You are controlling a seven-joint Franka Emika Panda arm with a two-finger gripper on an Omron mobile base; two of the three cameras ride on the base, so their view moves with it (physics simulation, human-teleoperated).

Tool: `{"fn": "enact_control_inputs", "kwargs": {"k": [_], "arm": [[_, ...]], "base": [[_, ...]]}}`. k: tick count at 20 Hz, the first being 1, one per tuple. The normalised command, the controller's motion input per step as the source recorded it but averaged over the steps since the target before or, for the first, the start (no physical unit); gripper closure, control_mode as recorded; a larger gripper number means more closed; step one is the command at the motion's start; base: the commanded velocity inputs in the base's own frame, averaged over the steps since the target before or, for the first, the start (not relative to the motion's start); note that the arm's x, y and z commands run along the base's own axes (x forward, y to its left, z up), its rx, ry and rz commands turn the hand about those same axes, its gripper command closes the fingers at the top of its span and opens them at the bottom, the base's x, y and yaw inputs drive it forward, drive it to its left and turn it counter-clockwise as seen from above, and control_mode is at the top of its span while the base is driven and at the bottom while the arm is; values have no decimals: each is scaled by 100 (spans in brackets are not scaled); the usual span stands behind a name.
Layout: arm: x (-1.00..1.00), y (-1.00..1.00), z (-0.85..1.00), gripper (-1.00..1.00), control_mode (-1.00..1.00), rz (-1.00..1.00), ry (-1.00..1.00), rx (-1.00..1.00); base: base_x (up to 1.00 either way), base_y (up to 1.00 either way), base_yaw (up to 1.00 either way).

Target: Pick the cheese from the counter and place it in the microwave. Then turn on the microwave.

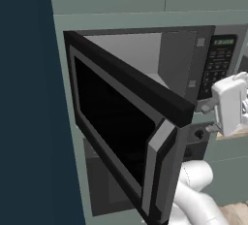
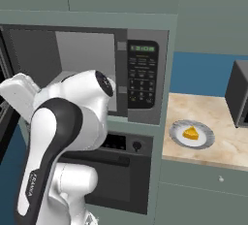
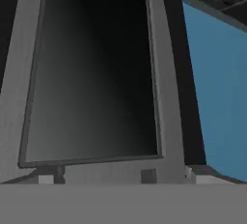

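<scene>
gripper [image 1: 213, 117] seen from the left base camera, just right of the swung-out door's free edge; fingertips hard to make out, jaws read as spread wide, nothing between them. door [image 1: 123, 122] of the microwave [image 2: 97, 73] stands wide open just beside the hand, dark window facing out; the hand camera looks close onto that window [image 3: 91, 73]. beyond it, the grey cavity. keypad [image 2: 142, 76] further right. well off to the right, cheese [image 2: 191, 133] sits on a round plate [image 2: 205, 141] on the counter [image 2: 218, 117].
</scene>
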Motion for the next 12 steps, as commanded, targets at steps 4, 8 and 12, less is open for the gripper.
{"fn": "enact_control_inputs", "kwargs": {"k": [4,8,12], "arm": [[13,-100,0,-100,-100,-6,-30,-21],[12,-99,0,-100,-100,-5,-30,-21],[9,-94,-6,-100,-100,-7,-30,-23]], "base": [[0,0,0],[0,0,0],[0,0,0]]}}
